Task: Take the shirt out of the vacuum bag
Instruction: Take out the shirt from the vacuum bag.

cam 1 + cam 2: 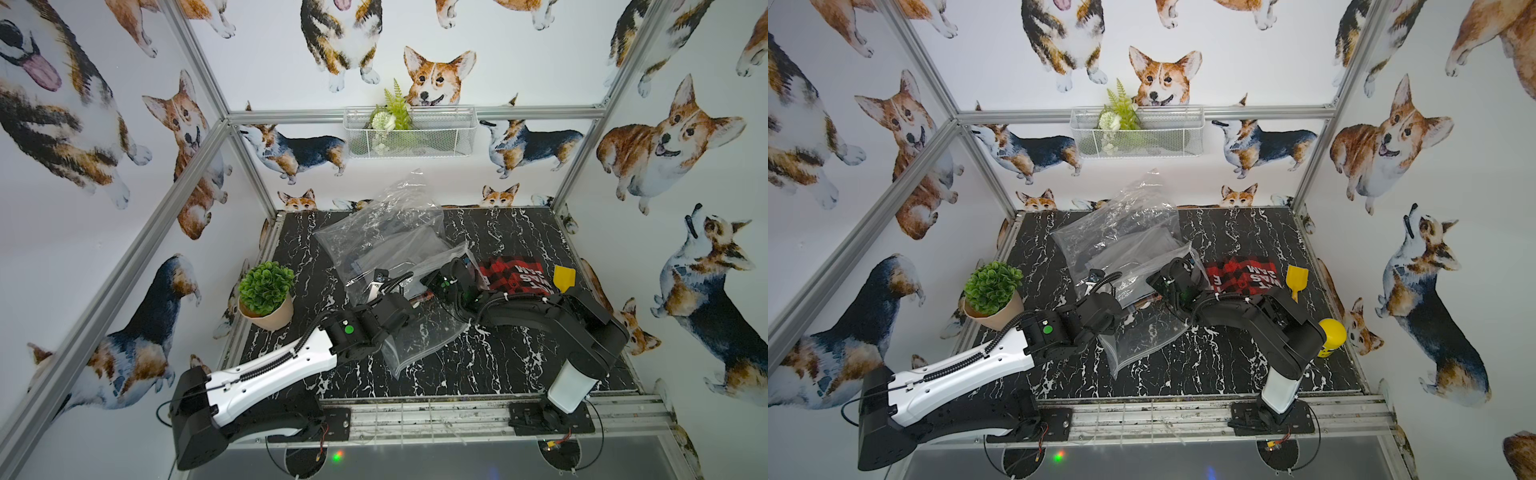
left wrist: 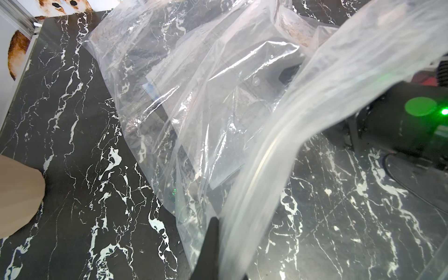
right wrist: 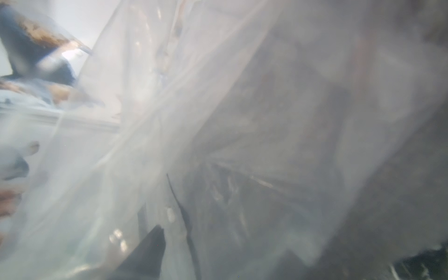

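The vacuum bag (image 1: 386, 224) (image 1: 1121, 224) lies crumpled in the middle of the black marble table, its far end standing up. A pale grey shirt (image 1: 399, 249) (image 2: 266, 72) shows through the film, folded inside. My left gripper (image 1: 372, 293) (image 2: 218, 242) is shut on the bag's near edge strip and holds it lifted. My right gripper (image 1: 457, 266) (image 3: 218, 242) is pushed into the bag's right side. Blurred film (image 3: 218, 97) covers its view. One of its fingers (image 3: 150, 247) shows well off centre, so its jaws stand apart. I see nothing clearly pinched between them.
A potted plant (image 1: 266, 291) stands at the table's left edge, close to the left arm. To the right of the bag lie a red plaid cloth (image 1: 511, 272) and a yellow scoop (image 1: 564, 277). A yellow round object (image 1: 1331, 336) sits behind the right arm. A wire basket (image 1: 409, 131) hangs on the back wall.
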`<state>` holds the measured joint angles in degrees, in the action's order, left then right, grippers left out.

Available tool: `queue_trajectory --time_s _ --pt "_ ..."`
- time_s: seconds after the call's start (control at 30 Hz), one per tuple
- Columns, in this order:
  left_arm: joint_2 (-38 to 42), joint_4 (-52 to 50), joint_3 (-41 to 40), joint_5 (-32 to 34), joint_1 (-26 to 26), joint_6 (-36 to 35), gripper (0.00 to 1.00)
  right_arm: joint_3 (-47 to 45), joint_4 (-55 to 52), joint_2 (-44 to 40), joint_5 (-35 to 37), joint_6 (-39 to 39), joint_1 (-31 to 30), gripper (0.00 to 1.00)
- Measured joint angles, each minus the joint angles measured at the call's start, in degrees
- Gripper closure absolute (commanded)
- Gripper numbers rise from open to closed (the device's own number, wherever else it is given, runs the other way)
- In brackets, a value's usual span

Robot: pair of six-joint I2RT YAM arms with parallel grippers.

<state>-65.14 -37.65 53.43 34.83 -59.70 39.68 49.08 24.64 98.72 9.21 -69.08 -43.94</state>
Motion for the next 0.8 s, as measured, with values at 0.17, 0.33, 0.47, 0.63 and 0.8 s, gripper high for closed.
queue_trajectory --time_s 0.17,0.33,0.47,0.63,0.8 --pt "-0.3 0.0 0.0 0.0 0.0 0.0 1.0 -0.5 0.6 0.3 -0.4 0.0 0.2 0.3" --pt "-0.8 0.0 0.3 0.0 0.0 0.0 1.0 -0.3 0.8 0.7 -1.8 0.0 0.4 0.3" --pt "-0.8 -0.1 0.2 0.0 0.0 0.0 1.0 -1.4 0.9 -0.4 -1.7 0.0 -1.1 0.29" --pt "-0.9 -0.2 0.2 -0.1 0.0 0.0 1.0 -2.9 2.2 -0.5 -2.3 0.0 -1.4 0.28" --pt "-0.6 -0.3 0.2 -0.1 0.0 -0.1 1.0 -5.2 3.0 -2.2 -1.9 0.0 -2.6 0.27"
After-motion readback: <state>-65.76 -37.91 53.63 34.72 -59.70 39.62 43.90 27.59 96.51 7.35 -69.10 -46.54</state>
